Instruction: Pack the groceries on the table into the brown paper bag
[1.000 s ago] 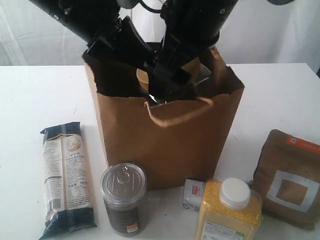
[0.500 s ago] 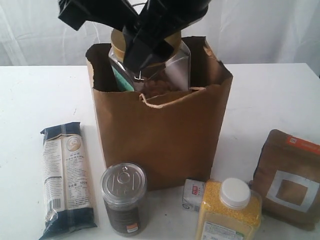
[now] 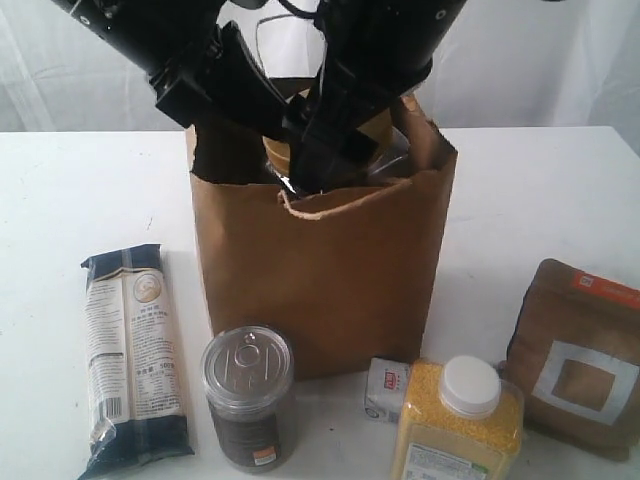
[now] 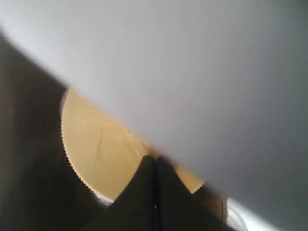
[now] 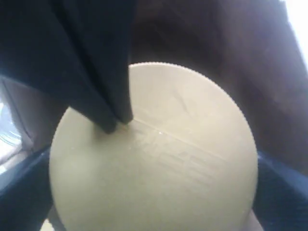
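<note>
Jar (image 3: 278, 155) sits deeper in brown paper bag (image 3: 320, 280) than a moment ago.

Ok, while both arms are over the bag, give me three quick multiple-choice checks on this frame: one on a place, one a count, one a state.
1. Where is the gold-lidded clear jar relative to the brown paper bag?
A) left of it
B) inside it
C) behind it

2. How many groceries are on the table outside the bag?
A) three
B) six
C) five

3. How do the jaws of the left gripper stand?
A) shut
B) wide open
C) clamped on a bag handle

Answers:
1 B: its gold lid shows within the bag's open top.
2 C: long dark-blue noodle packet, silver pull-tab can, small white-blue packet, white-capped yellow-grain bottle, brown windowed pouch.
3 A: the left wrist view shows its fingers pressed together over the gold lid.
</note>
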Controlling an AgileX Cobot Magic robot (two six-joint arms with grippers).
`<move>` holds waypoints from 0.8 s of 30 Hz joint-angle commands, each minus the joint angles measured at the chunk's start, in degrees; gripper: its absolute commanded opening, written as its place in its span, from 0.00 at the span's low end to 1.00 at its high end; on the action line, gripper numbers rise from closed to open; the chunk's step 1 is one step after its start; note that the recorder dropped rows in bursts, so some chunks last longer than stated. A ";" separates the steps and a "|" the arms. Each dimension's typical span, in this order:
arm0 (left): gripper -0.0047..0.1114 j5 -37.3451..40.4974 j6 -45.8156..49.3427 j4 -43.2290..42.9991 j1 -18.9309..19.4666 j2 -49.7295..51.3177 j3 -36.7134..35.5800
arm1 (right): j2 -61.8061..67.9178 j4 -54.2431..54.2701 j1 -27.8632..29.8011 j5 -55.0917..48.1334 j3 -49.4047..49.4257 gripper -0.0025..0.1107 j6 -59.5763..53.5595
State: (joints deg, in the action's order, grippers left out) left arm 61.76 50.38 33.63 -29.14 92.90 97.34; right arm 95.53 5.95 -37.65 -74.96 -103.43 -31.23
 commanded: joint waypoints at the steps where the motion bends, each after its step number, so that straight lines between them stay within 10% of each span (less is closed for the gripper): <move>1: 0.04 5.97 -0.20 -5.06 -1.45 0.00 2.07 | -1.91 6.04 -0.64 5.97 -2.41 0.82 -0.04; 20: 0.04 5.44 -0.30 -3.11 -4.24 7.05 1.50 | -0.06 9.45 -0.64 4.99 -2.41 0.82 -0.48; 24: 0.04 8.21 -1.07 -5.51 -4.24 0.95 11.53 | -0.06 9.45 -0.64 4.99 -2.41 0.82 -0.48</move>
State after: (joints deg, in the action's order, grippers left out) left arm 64.92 49.72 26.58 -31.67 94.82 106.86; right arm 96.56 10.53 -37.04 -74.32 -104.68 -31.01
